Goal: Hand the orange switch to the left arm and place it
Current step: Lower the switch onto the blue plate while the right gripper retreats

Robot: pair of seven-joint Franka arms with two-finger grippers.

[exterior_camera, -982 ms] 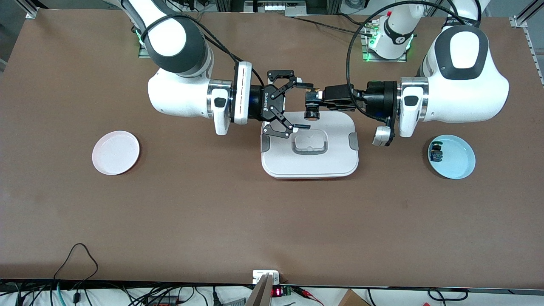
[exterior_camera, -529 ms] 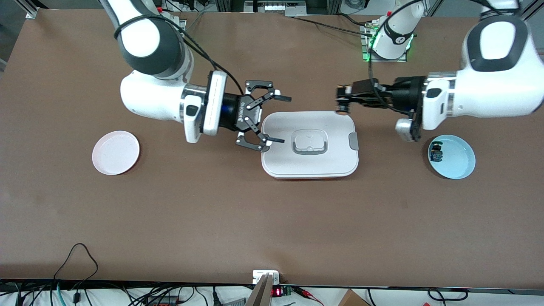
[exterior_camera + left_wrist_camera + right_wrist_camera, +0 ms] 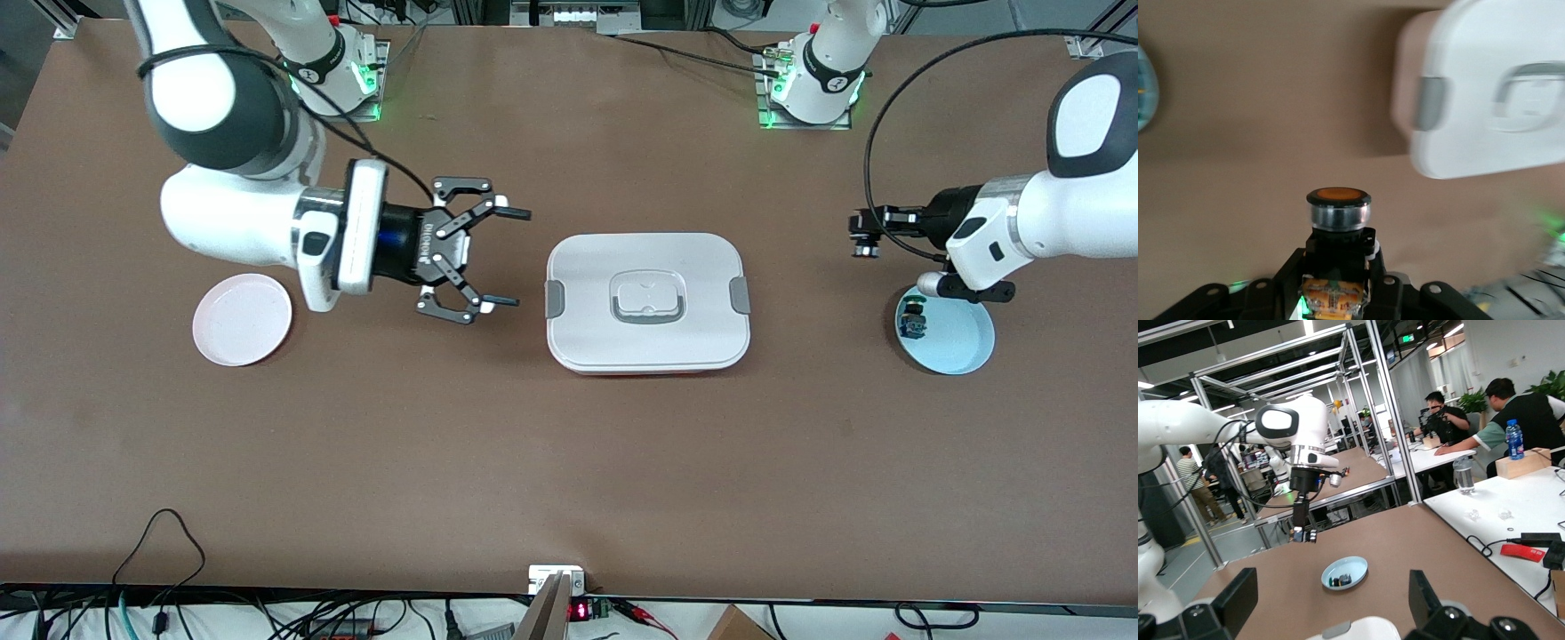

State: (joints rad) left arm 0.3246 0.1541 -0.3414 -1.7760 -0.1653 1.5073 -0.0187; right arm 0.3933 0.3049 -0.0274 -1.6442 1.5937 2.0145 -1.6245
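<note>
My left gripper [image 3: 876,229] is shut on the orange switch [image 3: 861,242] and holds it in the air over bare table between the box [image 3: 647,302] and the blue plate [image 3: 956,347]. In the left wrist view the switch [image 3: 1338,212] stands out of the left gripper [image 3: 1336,277], its round orange cap facing out and its orange-and-white block between the jaws. My right gripper [image 3: 516,258] is open and empty, level with the table, over bare table between the box and the pink plate [image 3: 242,318]. Its fingers [image 3: 1238,600] frame the right wrist view.
The blue plate holds the similar part with a blue block [image 3: 911,318], also in the right wrist view [image 3: 1338,579]. The white box lies mid-table, lid shut, and shows in the left wrist view [image 3: 1498,87] and the right wrist view [image 3: 1351,630]. Cables run along the table's near edge.
Both grippers have drawn apart from over the box. The left gripper kept the switch and moved toward the blue plate. The right gripper stayed open and moved toward the pink plate.
</note>
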